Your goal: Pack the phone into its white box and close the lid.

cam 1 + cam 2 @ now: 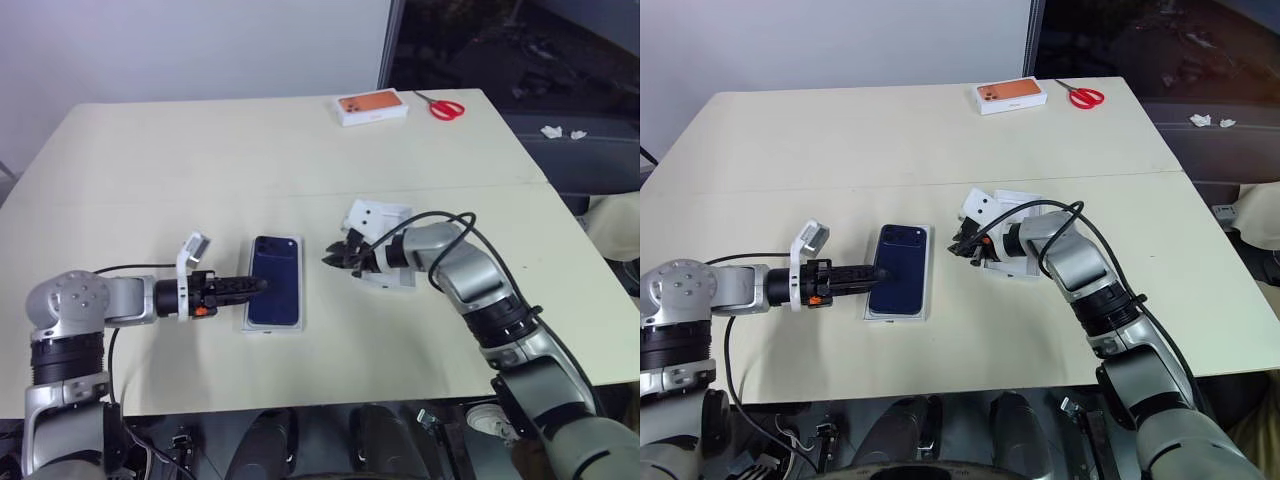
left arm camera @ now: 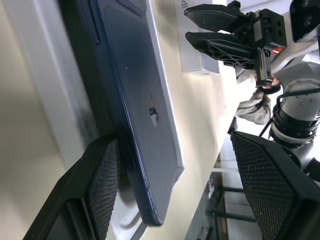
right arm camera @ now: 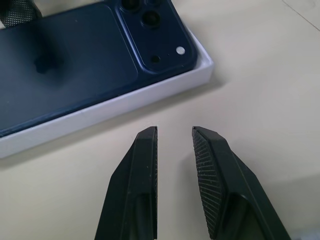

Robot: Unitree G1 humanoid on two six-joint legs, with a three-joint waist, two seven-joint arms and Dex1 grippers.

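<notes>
navy phone (image 1: 275, 280) long axis away, camera far; left jaws spread, right narrowly parted.

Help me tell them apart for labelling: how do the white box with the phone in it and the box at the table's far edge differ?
The white box lies open near the grippers with the dark blue phone in it; the far box is closed, with an orange phone picture on top, beside red scissors. Both are shallow white rectangles.

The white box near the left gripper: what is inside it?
The phone lies in the white box, back up, camera cluster showing. It covers the box floor, so any insert beneath cannot be seen.
</notes>
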